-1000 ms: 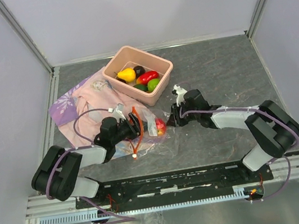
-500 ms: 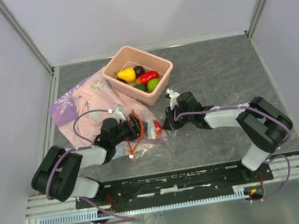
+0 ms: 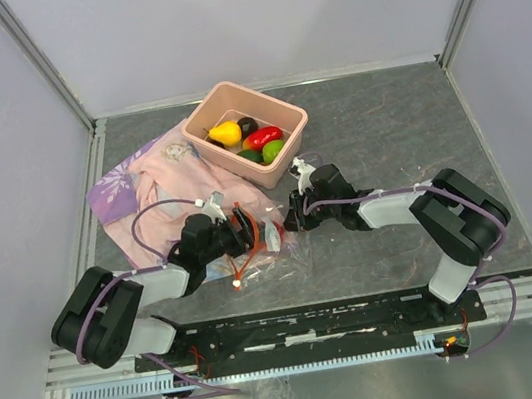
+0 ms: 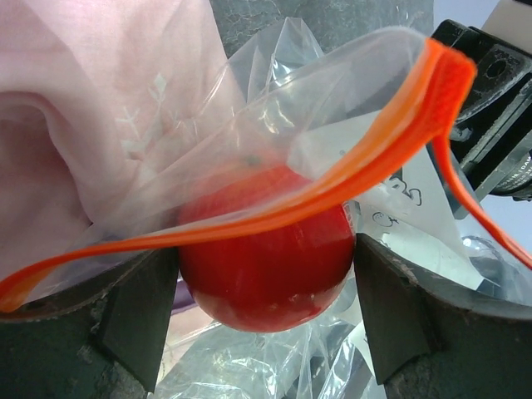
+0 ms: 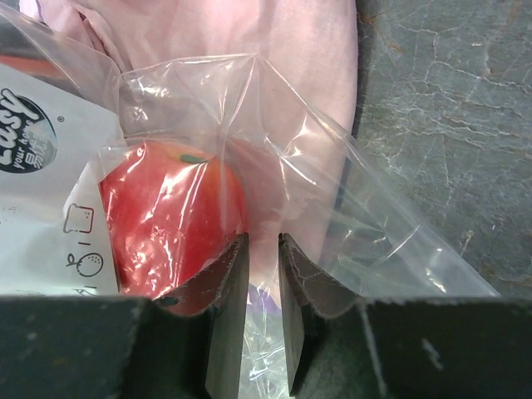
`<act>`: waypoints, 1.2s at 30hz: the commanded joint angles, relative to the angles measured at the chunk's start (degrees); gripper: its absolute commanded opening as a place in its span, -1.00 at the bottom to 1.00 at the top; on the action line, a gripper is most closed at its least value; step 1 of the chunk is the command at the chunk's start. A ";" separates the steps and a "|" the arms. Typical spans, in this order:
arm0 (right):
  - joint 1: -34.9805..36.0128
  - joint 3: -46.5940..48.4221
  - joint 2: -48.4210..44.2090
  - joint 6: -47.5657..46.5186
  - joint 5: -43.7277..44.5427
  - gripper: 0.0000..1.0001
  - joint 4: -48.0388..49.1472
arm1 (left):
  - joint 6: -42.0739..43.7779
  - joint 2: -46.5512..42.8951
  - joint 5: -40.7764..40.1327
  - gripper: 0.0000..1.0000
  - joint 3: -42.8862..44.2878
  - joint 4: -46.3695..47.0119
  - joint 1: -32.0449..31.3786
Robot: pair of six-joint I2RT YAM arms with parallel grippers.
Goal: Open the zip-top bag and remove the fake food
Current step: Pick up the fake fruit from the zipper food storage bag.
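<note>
The zip-top bag (image 3: 259, 253) lies crumpled between my two grippers, its orange zip strip (image 4: 332, 187) hanging loose across the open mouth. One piece of fake food, a glossy red fruit (image 4: 266, 258), sits in the mouth. My left gripper (image 4: 266, 326) stands open, and its dark fingers (image 4: 133, 320) flank the fruit closely on both sides. From the other side, my right gripper (image 5: 264, 241) has its jaws drawn close on a fold of the clear bag (image 5: 332, 191), right beside the same red fruit (image 5: 166, 220). From above, the left gripper (image 3: 254, 230) and right gripper (image 3: 292, 220) face each other.
A salmon-pink tub (image 3: 290, 147) at the back centre holds a yellow pear (image 3: 226, 133), a red piece (image 3: 263, 138), a green one (image 3: 273, 150) and a dark one (image 3: 247, 125). The pink-and-purple cloth (image 3: 157, 181) lies under and to the left of the bag. The grey table (image 5: 449, 125) stretches to the right.
My right gripper has slid left against the bag, and the red fruit has shifted left with it. The left jaws have widened around the fruit.
</note>
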 commanded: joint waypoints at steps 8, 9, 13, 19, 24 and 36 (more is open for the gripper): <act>0.85 0.96 -1.71 0.69 -1.95 -0.38 3.94 | 0.87 -2.59 0.42 0.30 1.36 1.03 -1.45; 0.43 0.76 -1.92 0.29 -1.13 -0.38 3.01 | 1.21 -3.49 -0.04 0.25 1.31 0.22 -1.41; -1.20 1.01 -2.33 -2.00 2.53 -0.38 -3.07 | 2.31 -7.02 -0.94 0.11 1.15 -3.24 -1.16; -2.45 1.46 -1.68 -3.32 6.29 -0.42 -8.25 | 4.07 -11.70 -1.67 0.08 0.58 -8.48 -0.60; -2.62 1.59 -1.49 -3.53 6.31 -0.43 -8.83 | 5.20 -13.59 -1.94 0.10 0.06 -11.48 -0.01; -2.60 1.35 -2.27 -4.27 4.81 -0.42 -7.89 | 6.67 -13.77 -2.06 0.27 -0.05 -13.88 0.29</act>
